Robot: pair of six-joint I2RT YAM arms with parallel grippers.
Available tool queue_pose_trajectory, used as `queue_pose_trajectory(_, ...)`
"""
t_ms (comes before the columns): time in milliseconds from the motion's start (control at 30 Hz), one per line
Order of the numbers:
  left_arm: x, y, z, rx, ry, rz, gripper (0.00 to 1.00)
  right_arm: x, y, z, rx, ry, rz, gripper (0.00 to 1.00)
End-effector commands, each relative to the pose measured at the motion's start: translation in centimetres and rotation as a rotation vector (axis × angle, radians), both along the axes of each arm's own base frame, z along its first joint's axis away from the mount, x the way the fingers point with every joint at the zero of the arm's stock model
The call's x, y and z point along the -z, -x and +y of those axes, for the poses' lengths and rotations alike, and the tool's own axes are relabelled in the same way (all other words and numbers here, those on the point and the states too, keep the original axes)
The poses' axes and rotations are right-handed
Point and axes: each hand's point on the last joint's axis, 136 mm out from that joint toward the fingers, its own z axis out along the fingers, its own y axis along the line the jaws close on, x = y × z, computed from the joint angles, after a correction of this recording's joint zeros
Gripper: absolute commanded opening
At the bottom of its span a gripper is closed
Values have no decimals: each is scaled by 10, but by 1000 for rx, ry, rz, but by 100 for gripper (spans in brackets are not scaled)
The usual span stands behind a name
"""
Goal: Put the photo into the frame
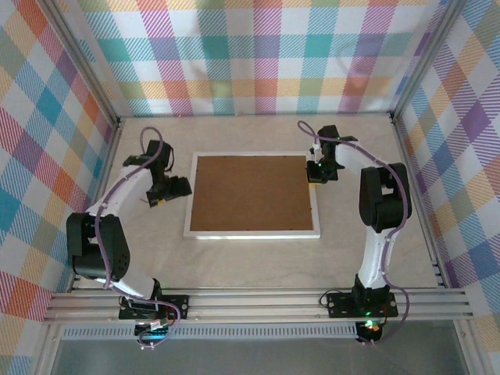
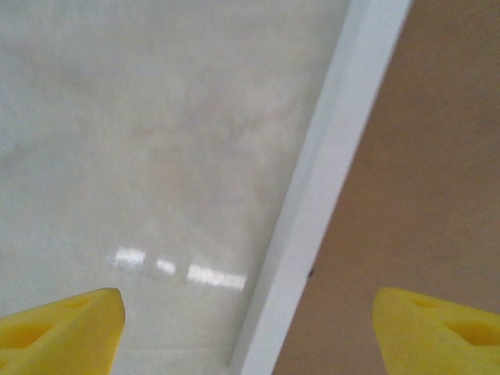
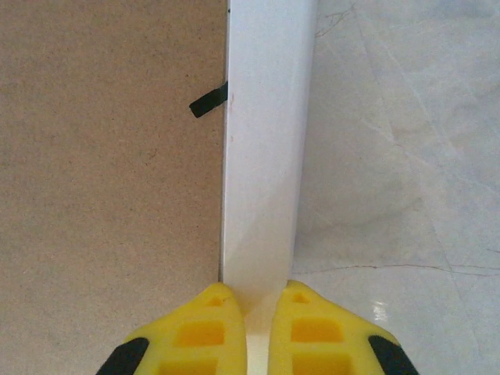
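The right gripper [image 3: 258, 336] has its yellow fingers [image 3: 199, 336] drawn nearly together, a sliver of white between them, over the right rail of the frame [image 3: 266, 156]; whether they touch it I cannot tell. The frame lies face down in the middle of the table [image 3: 406, 195], the brown board [image 3: 101, 195] filling its back, a black clip [image 3: 209, 100] at the board's right edge. The left gripper [image 2: 250, 336] is spread wide, in the air near the frame's left rail, holding nothing.
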Motion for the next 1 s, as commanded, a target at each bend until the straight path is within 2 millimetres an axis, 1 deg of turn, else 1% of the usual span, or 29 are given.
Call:
queue_pose_trajectory(0, 9, 19, 2, -44, 11, 14, 83, 21, 17, -4, -16, 51, 64, 9)
queue_pose_trajectory(100, 23, 30, 1, -63, 31, 32, 83, 22, 18, -3, -20, 44, 66, 9)
queue_pose_trajectory(167, 31, 34, -2, -73, 48, 41, 83, 22, 19, -2, -26, 40, 70, 9)
queue_pose_trajectory(300, 42, 33, -5, -78, 62, 53, 83, 23, 20, -3, -28, 45, 69, 9)
queue_pose_trajectory(500, 47, 18, -6, -77, 60, 40, 83, 22, 20, -3, -33, 42, 67, 8)
queue_pose_trajectory(600, 51, 14, -7, -78, 60, 52, 83, 21, 20, -2, -37, 41, 68, 9)
queue_pose_trajectory(800, 57, 18, -5, -78, 48, 77, 83, 23, 20, -3, -40, 48, 68, 9)
queue_pose_trajectory(967, 62, 24, -13, -59, 72, 97, 82, 24, 19, -1, -38, 38, 71, 9)
